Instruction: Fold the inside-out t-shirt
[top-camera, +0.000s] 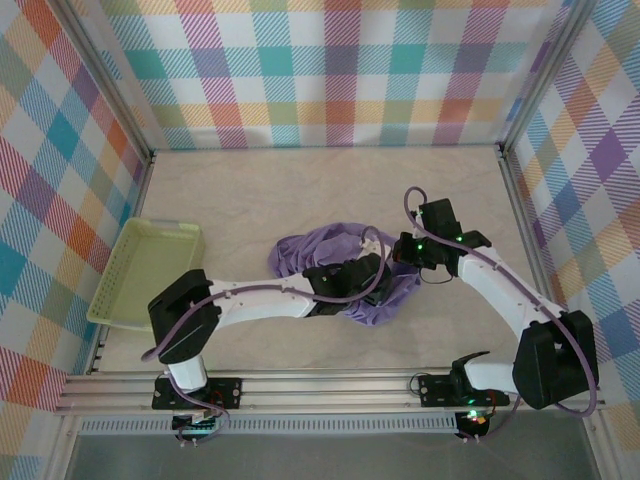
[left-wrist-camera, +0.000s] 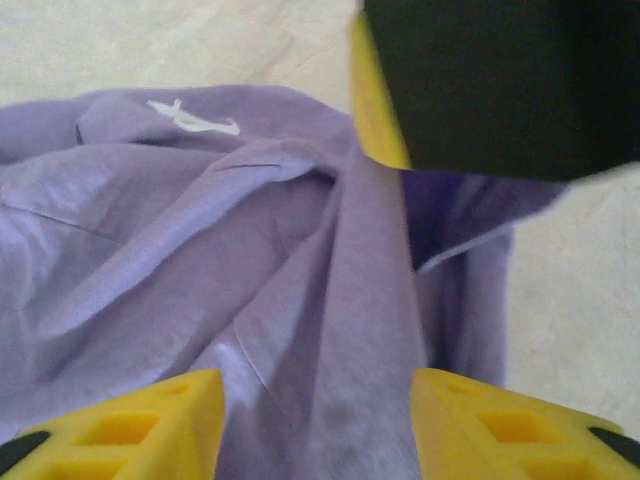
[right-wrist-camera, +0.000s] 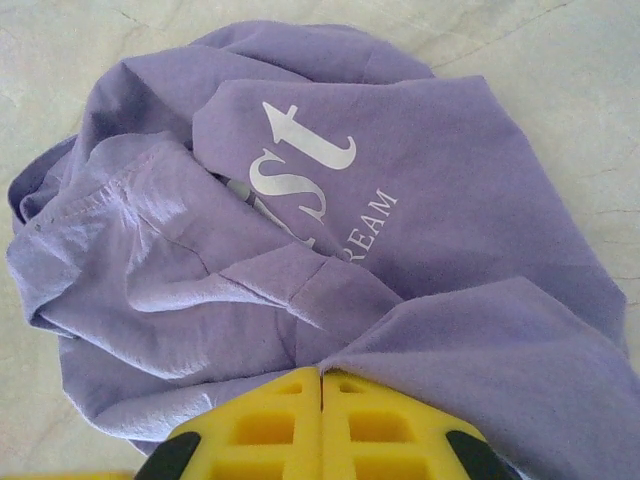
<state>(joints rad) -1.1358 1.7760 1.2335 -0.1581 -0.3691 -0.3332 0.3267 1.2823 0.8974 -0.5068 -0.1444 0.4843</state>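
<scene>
Lavender inside-out t-shirt (top-camera: 303, 250), crumpled in a wrinkled heap, white lettering (right-wrist-camera: 300, 165) at 12 o'clock of right gripper (right-wrist-camera: 321, 385), clenched on a fold, left gripper (left-wrist-camera: 318, 420) released, straddling fabric.

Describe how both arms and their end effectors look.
Both the left arm and right arm have white links, black joints and purple cables looped alongside. The left end effector and right end effector have yellow plastic fingers with square cut-outs and black patches. Green lights glow on the right arm.
</scene>
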